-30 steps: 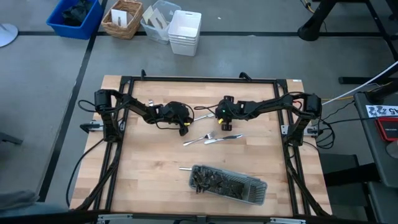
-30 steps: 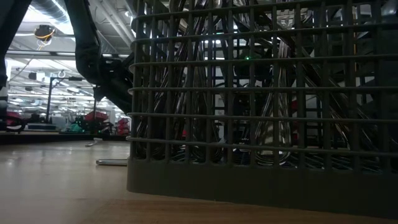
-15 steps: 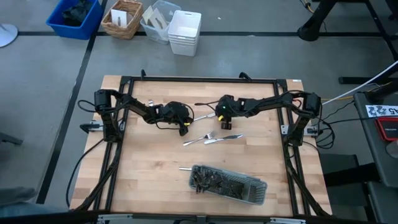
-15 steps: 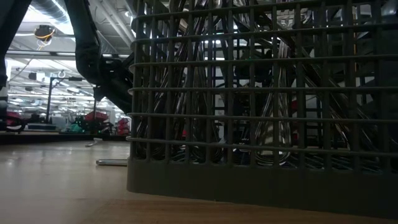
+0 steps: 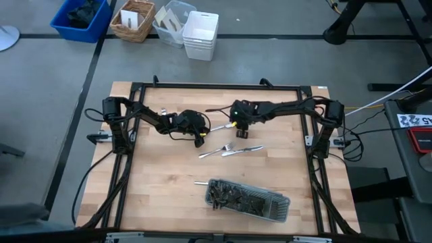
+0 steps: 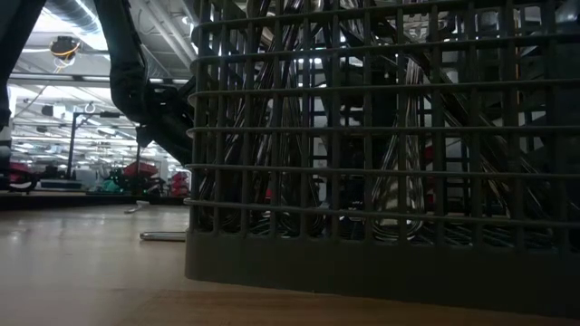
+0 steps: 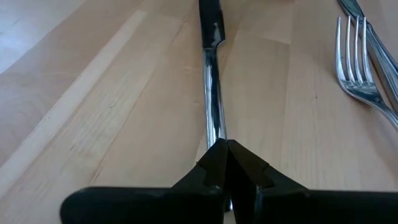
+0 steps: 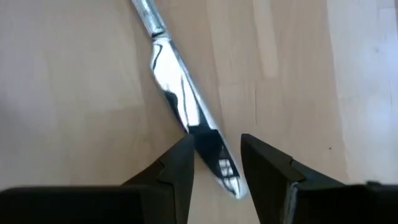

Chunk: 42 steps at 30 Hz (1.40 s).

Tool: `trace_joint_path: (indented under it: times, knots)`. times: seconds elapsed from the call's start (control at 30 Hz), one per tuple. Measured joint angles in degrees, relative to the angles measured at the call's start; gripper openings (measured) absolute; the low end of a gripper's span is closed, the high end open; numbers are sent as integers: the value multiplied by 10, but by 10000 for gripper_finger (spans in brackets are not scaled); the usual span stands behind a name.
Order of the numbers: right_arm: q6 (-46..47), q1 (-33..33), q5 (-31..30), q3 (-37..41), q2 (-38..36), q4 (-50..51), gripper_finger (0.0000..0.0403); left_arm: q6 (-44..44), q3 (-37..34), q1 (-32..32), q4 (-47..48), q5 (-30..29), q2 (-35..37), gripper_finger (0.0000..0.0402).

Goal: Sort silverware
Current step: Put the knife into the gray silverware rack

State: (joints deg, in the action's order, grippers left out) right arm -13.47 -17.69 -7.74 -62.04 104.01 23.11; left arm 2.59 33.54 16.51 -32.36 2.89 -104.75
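Note:
One knife [image 7: 211, 81] of the silverware lies on the wooden table between my two grippers. My left gripper [image 7: 225, 149] is shut at its handle end, left of centre [image 5: 200, 140]. My right gripper [image 8: 216, 140] hangs open just above the blade [image 8: 177, 93], a finger on each side of the tip, and no touch shows. A fork [image 5: 216, 150] and a second knife [image 5: 244, 148] lie side by side at mid-table. The grey mesh tray [image 5: 278, 210] near the front edge holds several more pieces. My left gripper's shut fingertips sit at the knife's handle end [image 7: 216, 134], slanting down from the table's left and in line with the knife. The fingers hide whether they press on it. The knife lies flat on the table.
A single piece of silverware [image 5: 200, 182] lies just left of the tray; it shows beside the tray's wall [image 6: 362, 163] in the low view. The fork's tines [image 7: 354, 68] lie close beside the second knife. Bins and a basket stand on the floor beyond the far edge.
My right gripper has risen a little and drifted toward the table's far left, tipping as it went, with its fingers still apart. The knife, the fork and my left gripper have kept their places.

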Motion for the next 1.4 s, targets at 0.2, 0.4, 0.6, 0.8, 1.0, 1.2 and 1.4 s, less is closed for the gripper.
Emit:
trace_joint_path:
  times: [0.2, 0.4, 0.6, 0.8, 1.0, 1.2, 1.4]
  knots:
    - [0, 0, 33, -31, -1, 40, 135, 0, 0, 0, 0, 1, 0, 1]
    - [-5, 0, 62, -31, 12, 39, 136, 0, 0, 0, 0, 1, 0, 1]
    - [-51, 0, 52, -31, 41, 34, 136, 0, 0, 0, 0, 4, 0, 1]
    - [-80, 1, 24, -32, 45, 26, 136, 0, 0, 0, 0, 8, 0, 1]
    - [-80, 0, 55, -32, 45, 28, 136, -2, 0, 0, -7, 9, 0, 1]
    - [-49, 0, 112, -32, 44, 42, 136, -16, -2, 0, -35, 9, 0, 1]
    - [-37, 0, 136, -32, 44, 50, 136, -33, -1, 0, -14, 9, 1, 1]
